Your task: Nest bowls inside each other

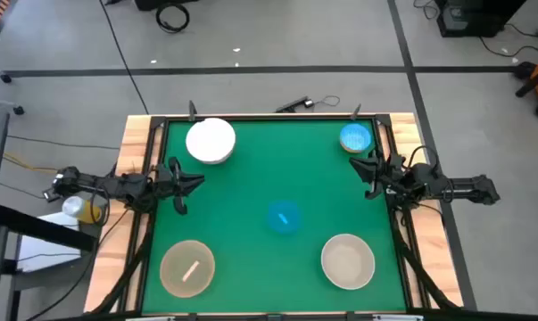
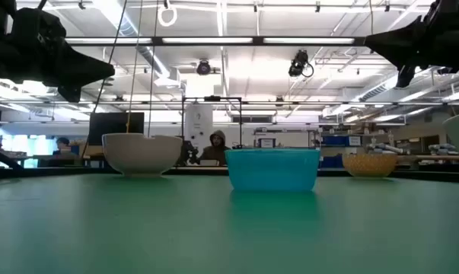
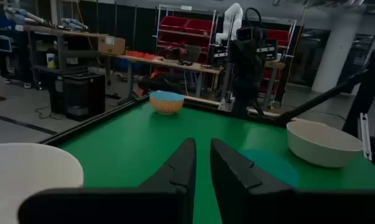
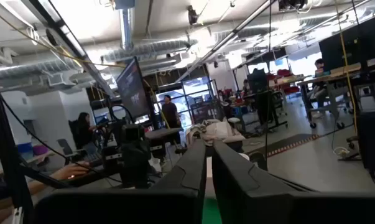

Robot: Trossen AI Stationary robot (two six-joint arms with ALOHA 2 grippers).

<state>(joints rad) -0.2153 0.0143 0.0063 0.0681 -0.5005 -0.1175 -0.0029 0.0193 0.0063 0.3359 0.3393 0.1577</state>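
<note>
Five bowls rest on their bases on the green table (image 1: 251,178). A white bowl (image 1: 211,141) is at the far left, and a blue-lined bowl (image 1: 356,138) at the far right. A blue bowl (image 1: 284,217) sits in the middle. Tan bowls stand near left (image 1: 187,267) and near right (image 1: 348,260). My left gripper (image 1: 197,183) hovers slightly open above the table's left side, pointing right, near the white bowl (image 3: 25,174). My right gripper (image 1: 358,168) hovers shut above the right side, pointing left. Both (image 3: 203,158) (image 4: 209,155) hold nothing.
A wooden frame (image 1: 139,143) borders the table, with the arms' mounts at its left and right edges. Open green surface lies between the bowls. Beyond the far edge is a workshop with benches and people (image 2: 214,144).
</note>
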